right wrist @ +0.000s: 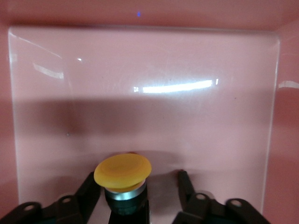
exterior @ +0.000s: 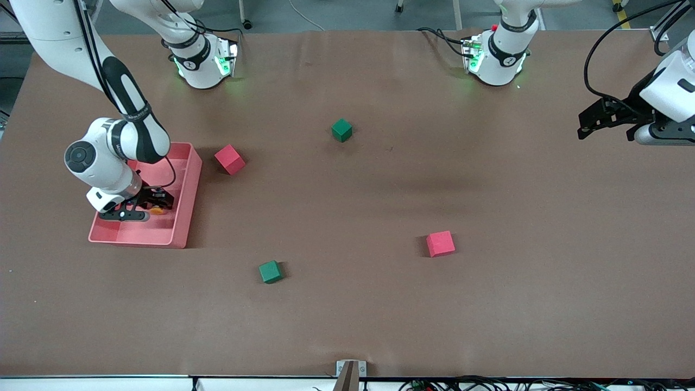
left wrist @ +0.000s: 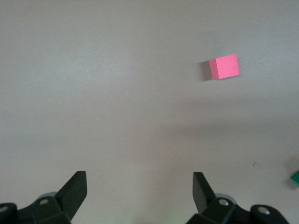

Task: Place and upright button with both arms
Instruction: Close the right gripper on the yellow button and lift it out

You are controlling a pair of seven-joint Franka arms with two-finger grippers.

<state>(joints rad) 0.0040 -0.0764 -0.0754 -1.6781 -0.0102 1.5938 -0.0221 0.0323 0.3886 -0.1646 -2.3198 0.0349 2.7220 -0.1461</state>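
Note:
The button (exterior: 158, 210), with an orange cap and a dark body, lies in the pink tray (exterior: 187, 201) at the right arm's end of the table. In the right wrist view the button (right wrist: 122, 171) sits between the fingers of my right gripper (right wrist: 136, 185), close to one finger with a gap to the other finger (right wrist: 185, 184). The right gripper (exterior: 153, 206) is low inside the tray and open around the button. My left gripper (exterior: 589, 124) waits open and empty above the left arm's end of the table, and it shows in the left wrist view (left wrist: 140, 182) over bare table.
A red cube (exterior: 229, 159) lies beside the tray. A green cube (exterior: 341, 130) lies mid-table nearer the bases. A second green cube (exterior: 270, 271) and a second red cube (exterior: 440, 243) lie nearer the front camera. The left wrist view shows a red cube (left wrist: 224, 66).

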